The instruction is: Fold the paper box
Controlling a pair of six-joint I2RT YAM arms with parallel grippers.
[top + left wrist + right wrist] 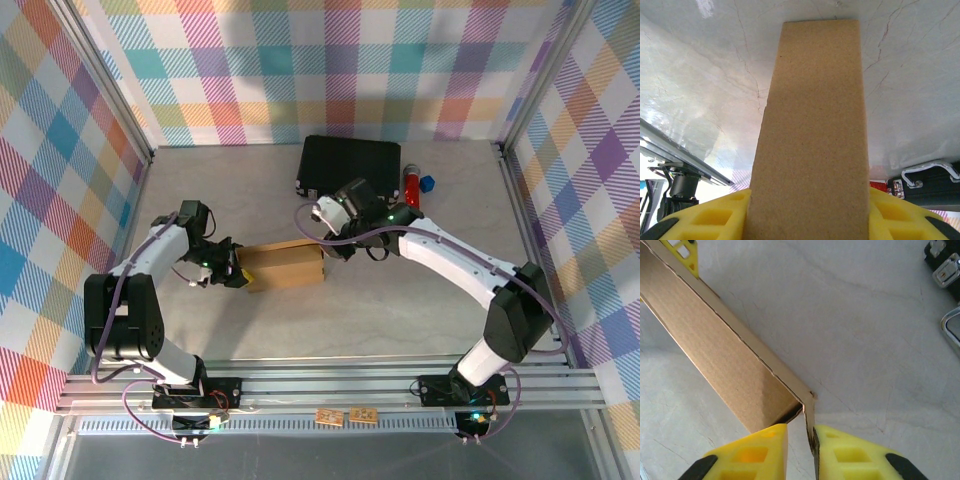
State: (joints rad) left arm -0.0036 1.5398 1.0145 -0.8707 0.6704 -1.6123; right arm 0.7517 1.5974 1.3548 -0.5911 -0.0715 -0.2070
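The paper box [285, 265] is a brown cardboard mailer lying in the middle of the table, partly folded into a shallow shape. My left gripper [235, 268] holds its left end. In the left wrist view the cardboard panel [812, 135] spans the whole gap between the yellow fingers [715, 215], so my left gripper [809, 202] is shut on it. My right gripper [325, 238] is at the box's right end. There my right gripper [801, 429] stands open around a thin end flap [810, 412]. The flap lies against the right finger [850, 455]; the left one is apart from it.
A black hard case [350, 165] lies behind the box, with a red object [411, 187] and a small blue one [428, 184] beside it. The case's metal latch [945, 270] shows at the right wrist view's corner. Checked walls and frame rails enclose the table.
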